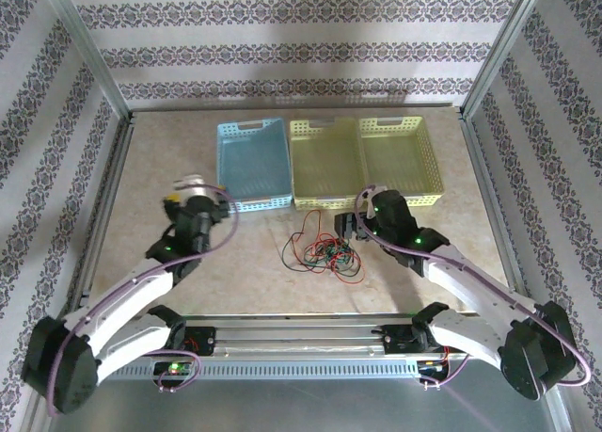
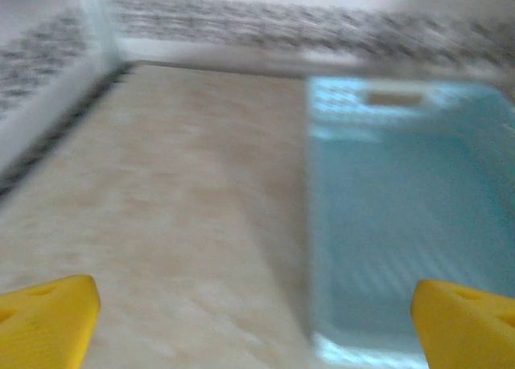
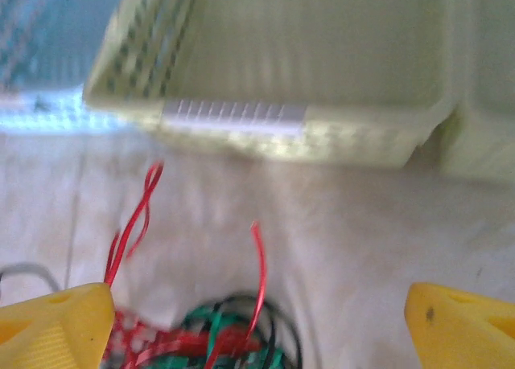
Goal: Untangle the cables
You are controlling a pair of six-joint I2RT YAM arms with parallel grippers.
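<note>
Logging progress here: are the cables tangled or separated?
Tangled. The red, black and green cables lie in one knotted heap on the table; the right wrist view shows strands crossing over each other.

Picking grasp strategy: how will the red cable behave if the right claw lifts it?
Probably floppy: the red cable lies in loose curls. Likely light, being so thin. It runs into the tangle, so lifting may drag the rest along.
</note>
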